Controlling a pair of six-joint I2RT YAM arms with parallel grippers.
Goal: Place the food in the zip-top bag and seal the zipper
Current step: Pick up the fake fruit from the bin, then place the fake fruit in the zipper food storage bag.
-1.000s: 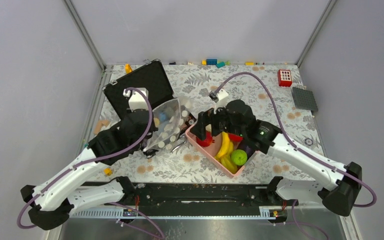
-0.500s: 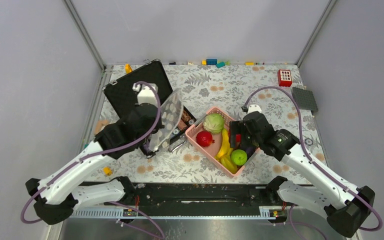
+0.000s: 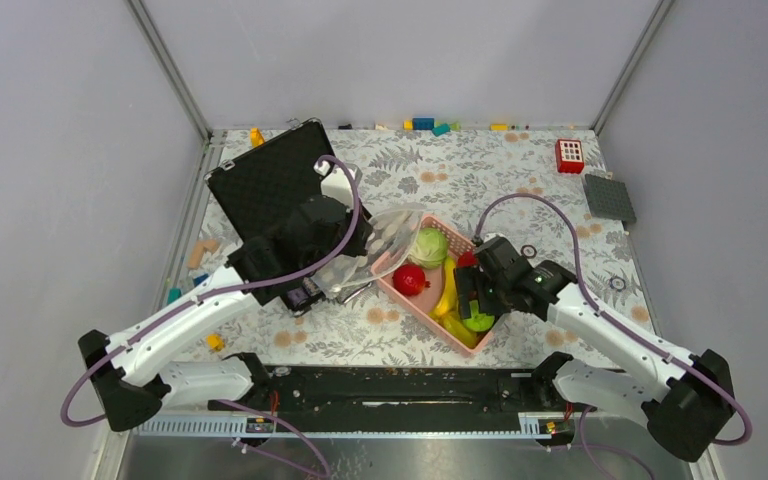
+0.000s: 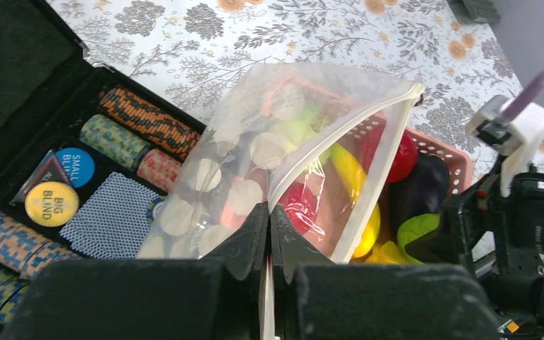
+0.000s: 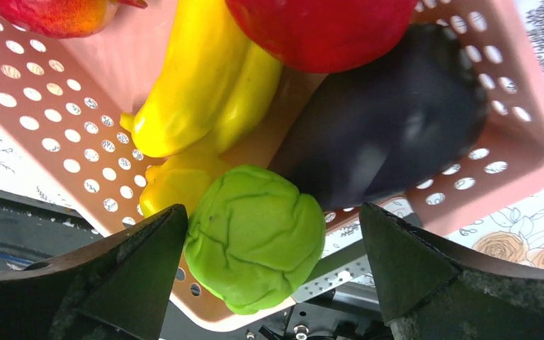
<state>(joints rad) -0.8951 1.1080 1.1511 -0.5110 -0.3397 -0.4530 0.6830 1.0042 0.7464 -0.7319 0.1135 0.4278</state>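
Note:
My left gripper is shut on the mouth edge of the clear zip-top bag and holds it over the left end of the pink basket. In the left wrist view the fingers pinch the bag, whose whitish zipper runs along the mouth, which gapes. The food lies in the basket: cabbage, red apple, bananas. My right gripper is open over the basket's near end. The lime sits between its fingers, beside the eggplant, bananas and an apple.
An open black case with poker chips and cards lies left of the bag. A red block and a grey plate sit at the far right. Small bricks line the back edge.
My left arm carried the bag rightward from the case to the basket's left end. My right gripper left the basket's far end, swung right and came down around the lime.

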